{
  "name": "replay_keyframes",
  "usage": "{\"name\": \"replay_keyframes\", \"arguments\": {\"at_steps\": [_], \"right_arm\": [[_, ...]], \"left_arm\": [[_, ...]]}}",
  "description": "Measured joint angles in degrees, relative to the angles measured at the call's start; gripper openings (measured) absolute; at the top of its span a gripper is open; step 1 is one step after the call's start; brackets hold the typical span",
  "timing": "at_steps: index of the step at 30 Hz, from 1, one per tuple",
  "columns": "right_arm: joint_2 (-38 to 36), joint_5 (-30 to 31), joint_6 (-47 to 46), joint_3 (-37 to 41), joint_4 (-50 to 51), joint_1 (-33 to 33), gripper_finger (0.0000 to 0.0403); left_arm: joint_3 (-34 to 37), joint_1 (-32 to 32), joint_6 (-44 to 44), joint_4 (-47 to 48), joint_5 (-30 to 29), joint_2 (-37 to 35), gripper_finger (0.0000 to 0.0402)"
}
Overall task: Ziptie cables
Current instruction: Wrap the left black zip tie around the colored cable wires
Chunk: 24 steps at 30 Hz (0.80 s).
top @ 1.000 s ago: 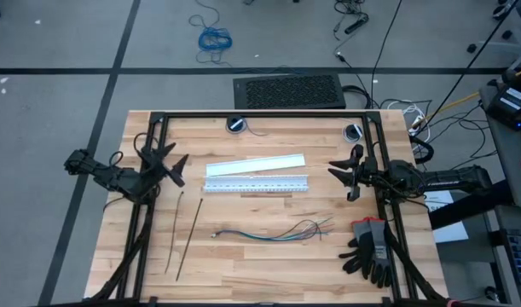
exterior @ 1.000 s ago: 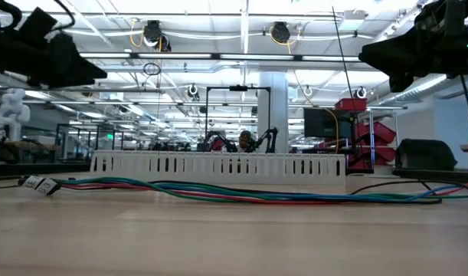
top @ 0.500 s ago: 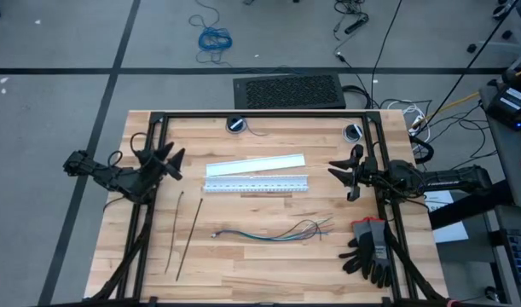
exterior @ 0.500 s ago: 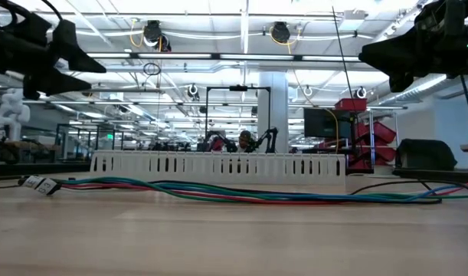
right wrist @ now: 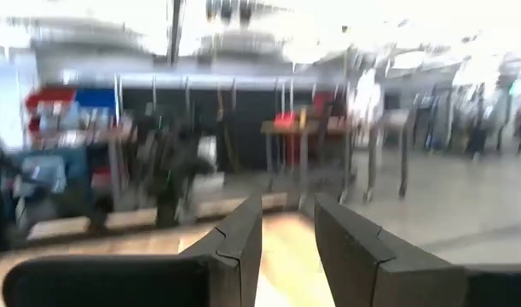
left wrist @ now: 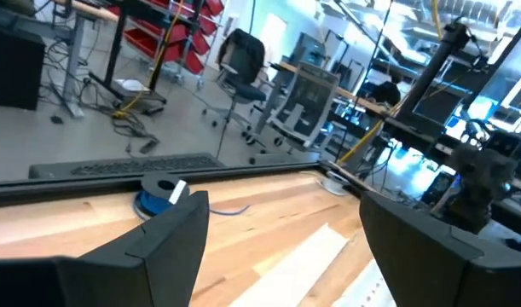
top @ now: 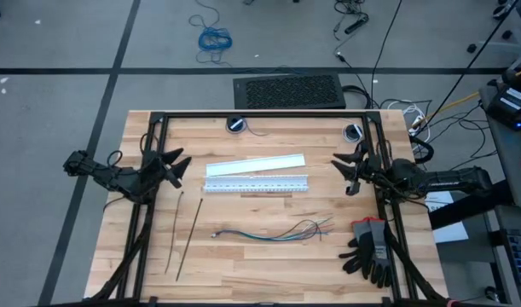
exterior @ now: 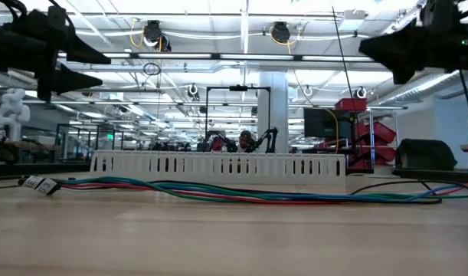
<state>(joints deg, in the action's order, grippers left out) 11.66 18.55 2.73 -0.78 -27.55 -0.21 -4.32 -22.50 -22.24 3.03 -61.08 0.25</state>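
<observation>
The cables (top: 273,230), thin blue, green, red and grey wires, lie flat near the table's middle; the low view shows them (exterior: 241,192) stretched across the wood. Two zipties (top: 189,239), (top: 176,230), thin black strips, lie side by side to their left. My left gripper (top: 175,168) (exterior: 88,67) hovers open above the table's left part, beyond the zipties; its fingers stand wide apart in its wrist view (left wrist: 281,213). My right gripper (top: 352,169) (exterior: 406,50) hovers at the right, open with a narrow gap (right wrist: 287,222). Neither touches anything.
A white slotted strip (top: 256,183) (exterior: 218,165) and a flat white strip (top: 256,164) lie beyond the cables. Black gloves (top: 371,249) rest at the near right corner. Two small round things (top: 236,124), (top: 353,132) sit by the far edge. Black frame rails (top: 260,115) border the table.
My left gripper has turned about its wrist, so its two fingers now stand one above the other in the low view, and it has stayed over the table's left part. My right gripper has turned and tipped slightly and risen a little. Cables and zipties lie unmoved.
</observation>
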Motion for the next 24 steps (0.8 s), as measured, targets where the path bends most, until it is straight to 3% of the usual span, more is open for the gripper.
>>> {"name": "replay_keyframes", "arguments": {"at_steps": [2, 4, 8, 11, 13, 16, 18, 21, 24], "right_arm": [[-0.08, 1.69, 0.72, -0.02, -4.38, -0.6, 0.01], [-0.08, 3.55, -5.09, -0.04, -4.08, -0.61, 0.01], [3.53, 3.68, -12.08, -0.58, 7.22, -1.69, 0.01], [9.6, 3.58, -18.87, -0.7, 11.55, -2.28, 0.01], [13.88, 3.14, -20.33, -1.14, 9.17, -2.51, 0.01], [20.46, 0.72, -18.98, -5.14, 8.74, -2.82, 0.01], [25.55, 0.47, -17.76, -8.99, 10.31, -2.84, 0.01], [35.13, -0.92, -16.89, -15.64, 14.01, -2.84, 0.01], [45.12, -0.91, -16.46, -21.18, 15.81, -2.81, 0.01]], "left_arm": [[0.0, 0.0, -2.54, -0.24, 1.83, 0.24, 0.0297], [-0.02, 0.02, -4.92, -1.79, 4.69, 2.31, 0.029], [-1.26, -0.02, -12.67, -2.39, 13.73, 9.31, 0.0262], [-5.27, -0.01, -21.69, -0.04, 18.82, 18.35, 0.0237], [-10.27, 0.1, -28.45, 7.09, 18.95, 24.21, 0.0221], [-21.88, 1.03, -39.28, 28.52, 19.53, 32.61, 0.02], [-29.79, 2.13, -46.27, 44.87, 21.9, 38.63, 0.0189], [-38.66, 5.02, -54.63, 62.18, 27.54, 47.32, 0.0181], [-39.48, 7.76, -59.53, 65.43, 33.58, 53.67, 0.018]]}}
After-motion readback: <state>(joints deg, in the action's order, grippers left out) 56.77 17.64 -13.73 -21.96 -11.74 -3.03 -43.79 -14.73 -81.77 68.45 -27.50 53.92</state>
